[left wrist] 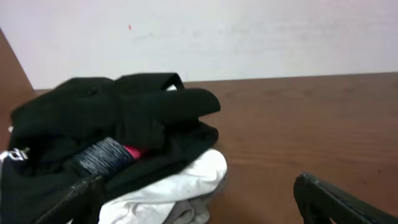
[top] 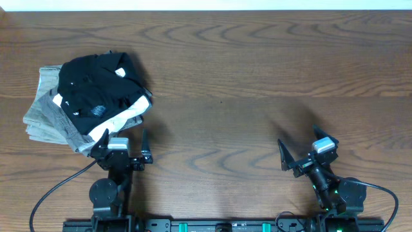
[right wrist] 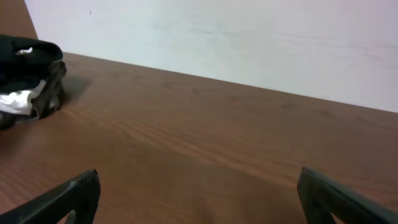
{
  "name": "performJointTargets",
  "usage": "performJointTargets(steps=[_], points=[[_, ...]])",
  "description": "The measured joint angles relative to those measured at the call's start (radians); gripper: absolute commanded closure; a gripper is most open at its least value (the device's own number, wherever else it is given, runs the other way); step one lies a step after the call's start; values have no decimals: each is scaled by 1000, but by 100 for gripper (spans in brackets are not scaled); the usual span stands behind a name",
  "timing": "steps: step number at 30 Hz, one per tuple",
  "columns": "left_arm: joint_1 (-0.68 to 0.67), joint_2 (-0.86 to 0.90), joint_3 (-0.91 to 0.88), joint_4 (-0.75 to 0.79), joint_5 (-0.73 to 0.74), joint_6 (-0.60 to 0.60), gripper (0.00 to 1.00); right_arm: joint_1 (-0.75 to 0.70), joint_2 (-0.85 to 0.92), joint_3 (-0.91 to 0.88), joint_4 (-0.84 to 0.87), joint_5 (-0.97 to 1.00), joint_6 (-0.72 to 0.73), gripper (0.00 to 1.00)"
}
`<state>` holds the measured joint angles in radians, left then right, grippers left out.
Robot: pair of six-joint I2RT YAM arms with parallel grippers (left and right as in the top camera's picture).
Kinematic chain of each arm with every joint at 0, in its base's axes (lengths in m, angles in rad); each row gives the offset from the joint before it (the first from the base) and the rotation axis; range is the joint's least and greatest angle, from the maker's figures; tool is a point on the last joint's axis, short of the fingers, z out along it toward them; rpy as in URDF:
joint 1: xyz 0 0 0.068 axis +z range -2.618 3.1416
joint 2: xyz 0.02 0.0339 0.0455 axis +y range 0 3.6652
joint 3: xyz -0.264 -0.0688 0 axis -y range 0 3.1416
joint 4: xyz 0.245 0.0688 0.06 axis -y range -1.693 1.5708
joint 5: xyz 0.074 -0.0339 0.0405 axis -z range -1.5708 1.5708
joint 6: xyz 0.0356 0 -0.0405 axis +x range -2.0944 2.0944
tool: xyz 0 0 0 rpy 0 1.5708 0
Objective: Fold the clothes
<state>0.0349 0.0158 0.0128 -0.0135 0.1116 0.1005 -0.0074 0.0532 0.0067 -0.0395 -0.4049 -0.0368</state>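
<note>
The clothes (top: 96, 87), a crumpled black T-shirt with a small white label and a pale print, lie on top of a pile at the table's left. In the left wrist view the black fabric (left wrist: 143, 106) fills the left half, with a red patch showing in its folds. My left gripper (top: 123, 136) stands open just in front of the pile's near edge, touching nothing; its fingers frame the pile's near corner (left wrist: 199, 208). My right gripper (top: 298, 145) rests open over bare wood at the right, far from the pile, with only table between its fingers (right wrist: 199, 199).
Under the black shirt lie a folded gray garment (top: 45, 116) and a white one (top: 125, 119); the white one (left wrist: 180, 186) bulges out toward my left gripper. A pale wall (right wrist: 249, 43) runs behind the table's far edge. Brown wood table (top: 257, 77) spreads to the right.
</note>
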Motion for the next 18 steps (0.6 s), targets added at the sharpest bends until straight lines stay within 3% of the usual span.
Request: performJointTargets(steps=[18], points=[[4, -4, 1, -3, -7, 0, 2, 0, 0, 0, 0, 0, 0, 1]])
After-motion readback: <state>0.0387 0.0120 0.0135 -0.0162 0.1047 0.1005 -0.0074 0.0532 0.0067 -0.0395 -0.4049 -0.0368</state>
